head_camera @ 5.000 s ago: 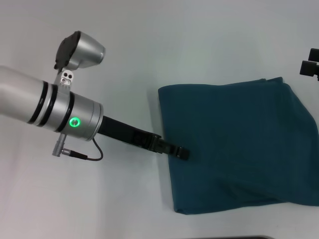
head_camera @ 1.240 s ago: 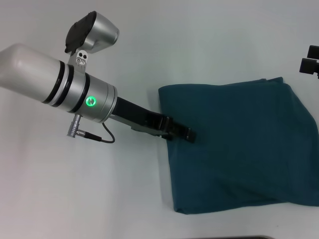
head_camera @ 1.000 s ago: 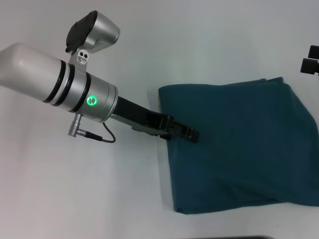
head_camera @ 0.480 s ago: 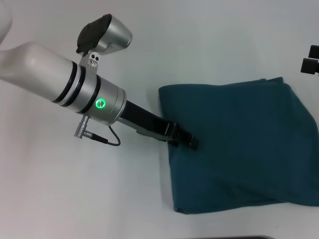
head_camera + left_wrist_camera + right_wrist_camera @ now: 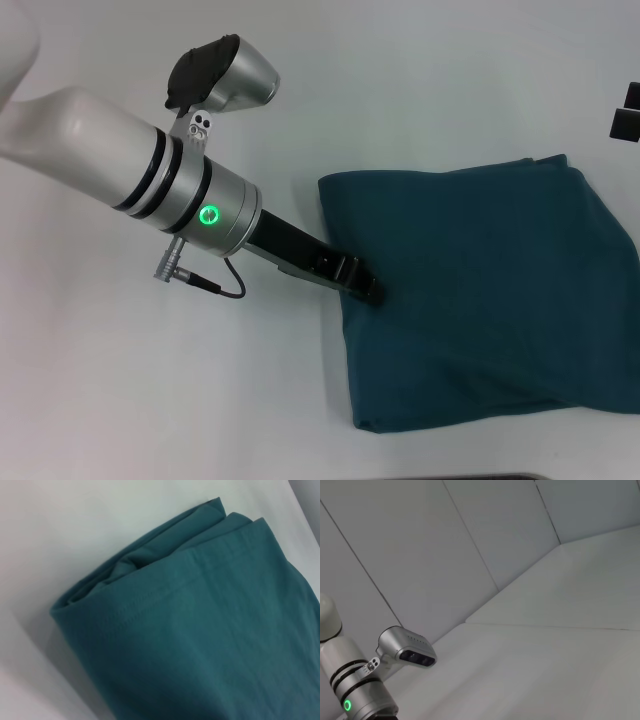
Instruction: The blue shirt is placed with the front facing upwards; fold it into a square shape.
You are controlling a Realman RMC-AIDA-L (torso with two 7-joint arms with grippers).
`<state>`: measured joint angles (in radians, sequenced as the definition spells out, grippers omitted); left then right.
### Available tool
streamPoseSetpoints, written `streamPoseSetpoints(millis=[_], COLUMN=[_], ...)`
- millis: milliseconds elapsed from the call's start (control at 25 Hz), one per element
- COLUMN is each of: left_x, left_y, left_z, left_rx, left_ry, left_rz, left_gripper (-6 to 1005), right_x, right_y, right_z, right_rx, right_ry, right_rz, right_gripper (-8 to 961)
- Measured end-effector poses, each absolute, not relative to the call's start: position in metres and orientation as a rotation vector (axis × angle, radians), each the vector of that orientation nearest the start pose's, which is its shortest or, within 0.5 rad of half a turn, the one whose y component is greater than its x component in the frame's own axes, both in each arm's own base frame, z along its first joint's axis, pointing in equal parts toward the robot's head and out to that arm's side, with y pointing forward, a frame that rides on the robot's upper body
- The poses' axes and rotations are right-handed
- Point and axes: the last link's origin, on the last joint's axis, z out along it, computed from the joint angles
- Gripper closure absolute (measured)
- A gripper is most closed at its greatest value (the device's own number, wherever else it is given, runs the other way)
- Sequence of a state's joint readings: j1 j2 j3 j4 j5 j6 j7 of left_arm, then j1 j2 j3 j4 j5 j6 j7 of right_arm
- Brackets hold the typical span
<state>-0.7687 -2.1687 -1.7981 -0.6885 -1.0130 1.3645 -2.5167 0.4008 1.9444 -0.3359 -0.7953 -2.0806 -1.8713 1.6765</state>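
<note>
Now left tool (image 5: 366, 290) at blue shirt's (image 5: 480, 290) left edge

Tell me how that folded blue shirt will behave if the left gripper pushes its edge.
The blue shirt is probably floppy: its stacked layers sag and bulge at the fold, so a push from the left gripper would likely bunch the edge rather than slide the bundle. Lifted at one point, it would likely droop and unfold. It looks light.
</note>
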Motion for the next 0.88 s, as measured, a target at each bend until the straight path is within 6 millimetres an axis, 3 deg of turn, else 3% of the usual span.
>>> streamPoseSetpoints(millis=[200,880], left_x=[-0.169,-0.173], left_y=[0.329,0.334], left_z=[-0.113,-0.097], left_rx=[-2.819,-2.79], left_ry=[-1.604,-1.624], left_rz=[0.079,0.006], left_gripper=[877,872], right_x=[0.317,0.315], right_y=[0.283,0.285], right_z=[0.114,0.111], right_rx=[-2.488,-2.485], right_ry=[1.0,0.998], right_rz=[0.831,0.833], right_gripper=[39,39])
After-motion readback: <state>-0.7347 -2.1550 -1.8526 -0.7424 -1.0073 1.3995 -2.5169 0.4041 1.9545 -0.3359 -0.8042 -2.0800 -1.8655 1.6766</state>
